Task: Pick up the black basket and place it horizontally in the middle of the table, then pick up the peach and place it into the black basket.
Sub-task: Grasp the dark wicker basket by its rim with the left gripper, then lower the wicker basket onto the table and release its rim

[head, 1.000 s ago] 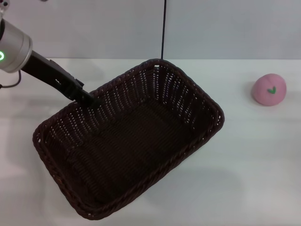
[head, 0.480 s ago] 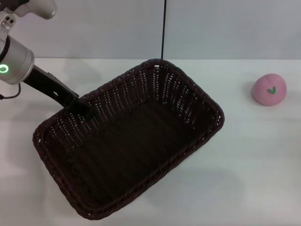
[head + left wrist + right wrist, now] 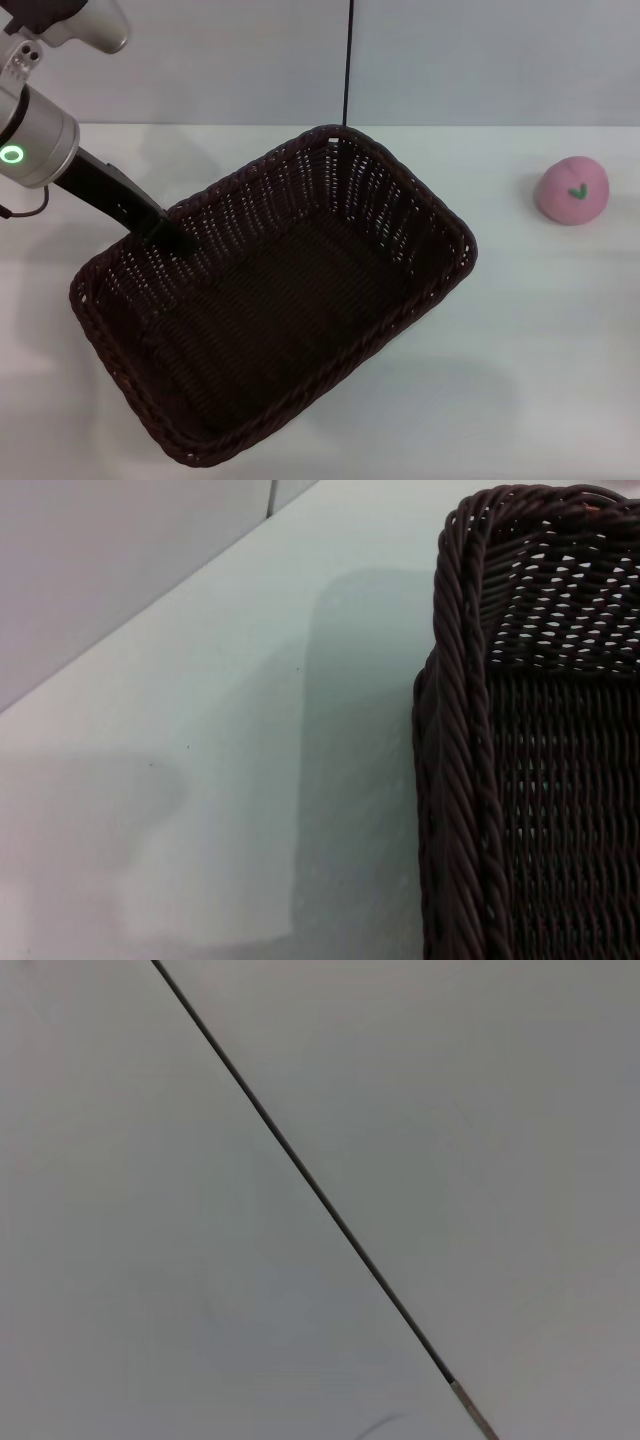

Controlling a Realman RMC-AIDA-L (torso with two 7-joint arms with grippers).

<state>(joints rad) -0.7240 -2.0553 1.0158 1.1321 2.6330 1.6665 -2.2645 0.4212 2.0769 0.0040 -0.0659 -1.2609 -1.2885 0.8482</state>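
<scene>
The black basket [image 3: 275, 300] sits mid-frame on the white surface [image 3: 540, 330], long axis running lower left to upper right. Peach [image 3: 572, 190] lies far right. Left gripper [image 3: 185, 243] meets its upper-left rim; jaws' state unclear.

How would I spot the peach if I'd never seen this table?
Start at the white table, where the big black basket sits at a slant. Look to its right, near the far edge: the peach lies alone there, a small pink ball with a tiny green mark.
</scene>
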